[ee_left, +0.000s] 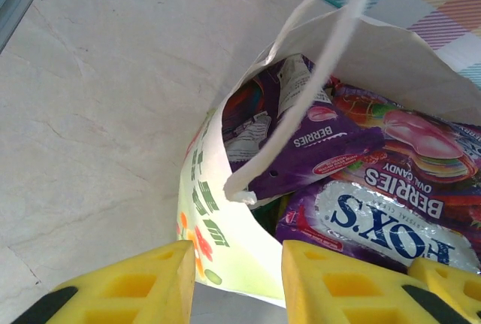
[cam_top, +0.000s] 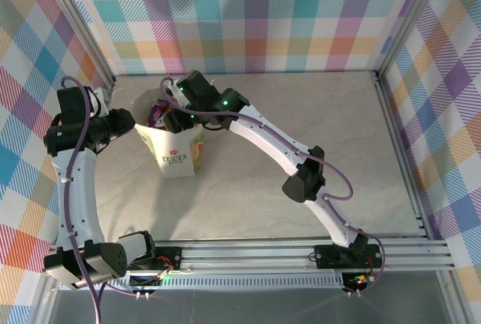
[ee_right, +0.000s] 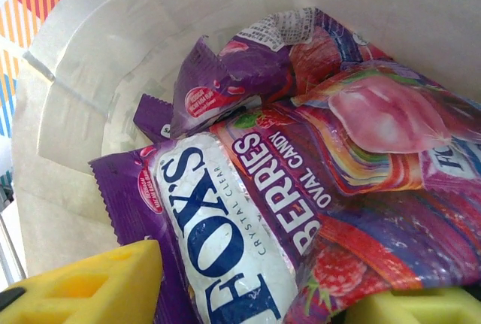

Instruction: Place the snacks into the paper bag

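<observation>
The left gripper (ee_left: 237,256) is held parted astride the wall of the white flower-printed paper bag (cam_top: 176,151); the right gripper (ee_right: 255,286) is spread wide inside, above glossy purple foil snack packets (ee_right: 240,211); the bag may be tipped if its rim is snagged on withdrawal; beyond, the pale marbled table (cam_top: 301,113) is enclosed by plaid walls (cam_top: 263,8).

Plaid walls (cam_top: 255,16) in pastel checks at back and both sides; pale marbled tabletop (cam_top: 301,121), matte, faint veins; aluminium posts (cam_top: 84,31) slanting at the back corners; slotted aluminium rail (cam_top: 255,252) along the near edge; grey floor (cam_top: 248,309) below the rail; light even, shadows soft.
</observation>
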Controlling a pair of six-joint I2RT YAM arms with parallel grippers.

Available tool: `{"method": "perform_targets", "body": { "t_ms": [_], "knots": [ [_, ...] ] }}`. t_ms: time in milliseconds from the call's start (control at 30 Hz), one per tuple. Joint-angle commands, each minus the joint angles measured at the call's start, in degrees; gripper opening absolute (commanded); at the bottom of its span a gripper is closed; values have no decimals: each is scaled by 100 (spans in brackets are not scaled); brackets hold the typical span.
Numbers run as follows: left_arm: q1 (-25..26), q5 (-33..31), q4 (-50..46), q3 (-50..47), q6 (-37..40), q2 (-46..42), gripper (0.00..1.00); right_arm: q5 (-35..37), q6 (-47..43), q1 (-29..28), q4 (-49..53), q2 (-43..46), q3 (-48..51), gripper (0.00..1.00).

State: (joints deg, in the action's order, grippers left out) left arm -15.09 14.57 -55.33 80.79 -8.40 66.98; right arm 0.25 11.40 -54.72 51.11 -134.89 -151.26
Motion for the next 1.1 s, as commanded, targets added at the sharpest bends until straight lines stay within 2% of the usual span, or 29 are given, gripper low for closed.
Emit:
{"method": "perform_targets", "body": {
  "t_ms": [0, 367, 500, 700, 1067],
  "knots": [
    [4, 124, 44, -22, -82, -18, 36, 184, -36, 14, 17, 571, 43, 61],
    [-1, 55, 9, 81, -48, -39, 36, -102, 282, 12, -149, 1434, 409, 61],
    [1, 37, 0, 194, -21, 31, 36, 286, 334, 7, 113, 1733, 545, 58],
    [4, -2, 29, 288, -21, 127, 36, 1104, 404, 16, 536, 2164, 1186, 61],
    [-1, -232, -88, 784, 223, 504, 39, 1293, 569, 98, 528, 1910, 1032, 66]
  ]
}}
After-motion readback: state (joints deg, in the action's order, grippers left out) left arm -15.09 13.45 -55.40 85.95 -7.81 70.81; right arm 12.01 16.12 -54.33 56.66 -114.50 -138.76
